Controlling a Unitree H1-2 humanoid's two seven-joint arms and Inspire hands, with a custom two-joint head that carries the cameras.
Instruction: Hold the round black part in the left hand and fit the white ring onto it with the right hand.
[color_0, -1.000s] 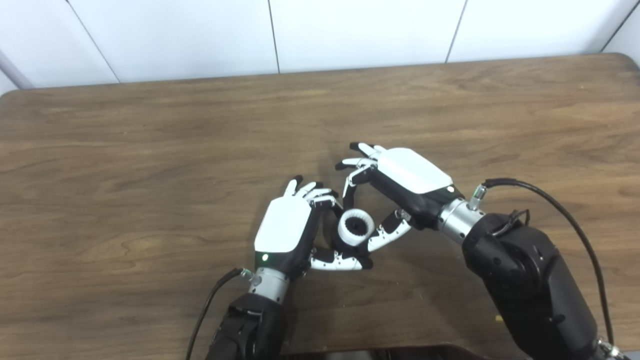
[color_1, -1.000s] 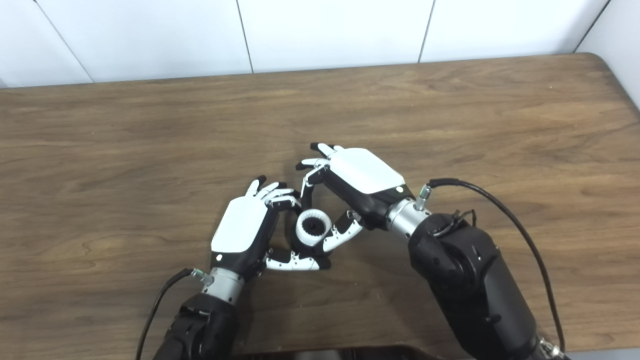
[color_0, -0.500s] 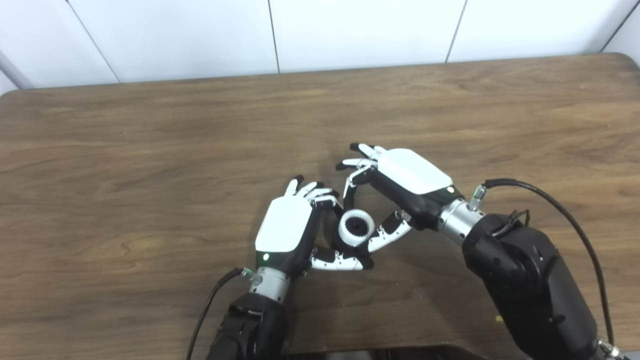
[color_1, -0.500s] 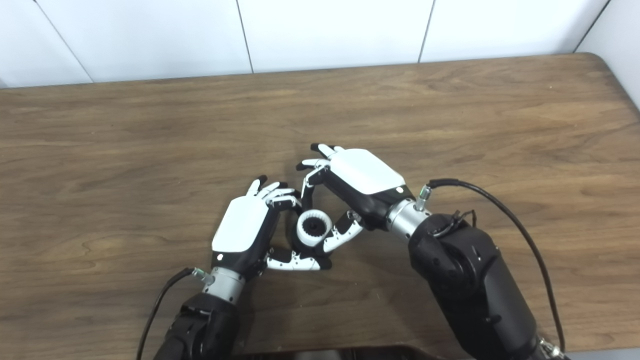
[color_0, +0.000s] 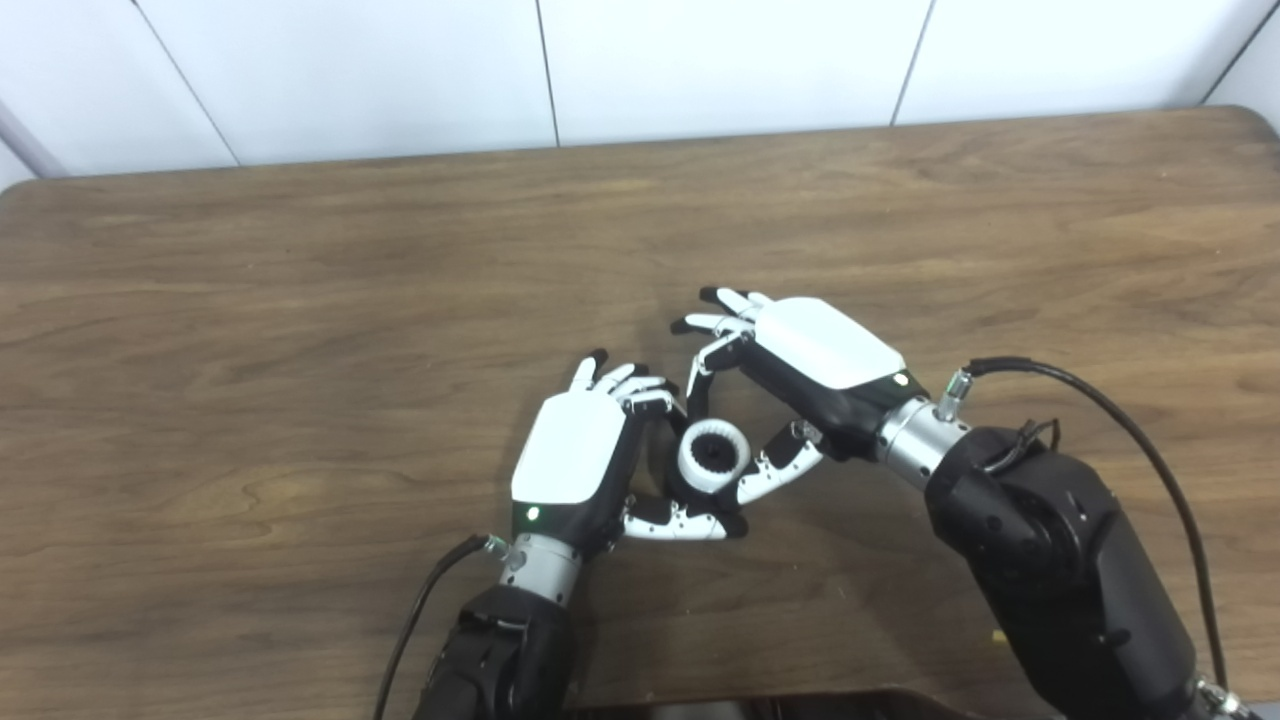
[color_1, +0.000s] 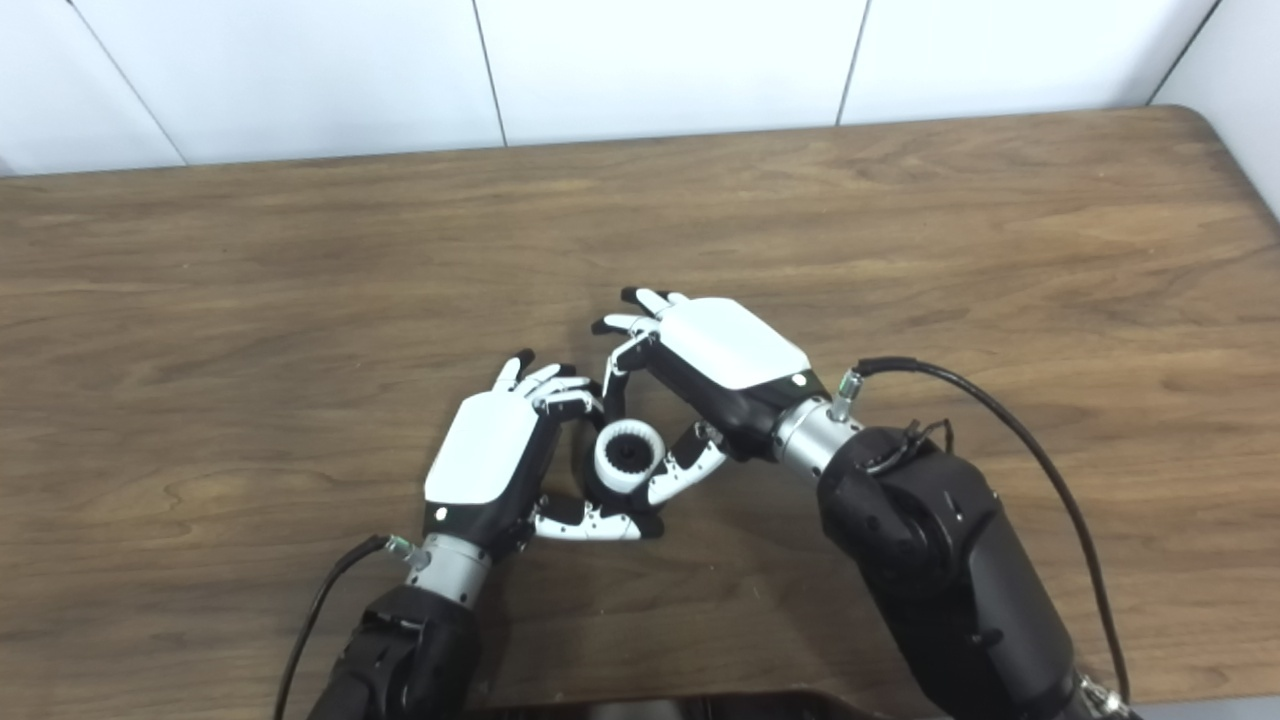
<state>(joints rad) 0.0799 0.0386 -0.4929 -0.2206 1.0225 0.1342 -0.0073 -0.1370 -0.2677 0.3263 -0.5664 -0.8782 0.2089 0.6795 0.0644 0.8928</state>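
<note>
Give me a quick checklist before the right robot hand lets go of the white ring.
1. White ring around the round black part: ok, the dark toothed centre shows inside the ring.
2. Ring pressed fully down: cannot tell, the lower edge is hidden.
3. Left robot hand supporting the assembly: ok, its fingers and thumb curl beside and under it.
4. Right robot hand on the ring: ok, thumb and a finger appear to touch its sides.
5. Ring level, not cocked: cannot tell from this angle.
6. Cables away from the work: ok.
</note>
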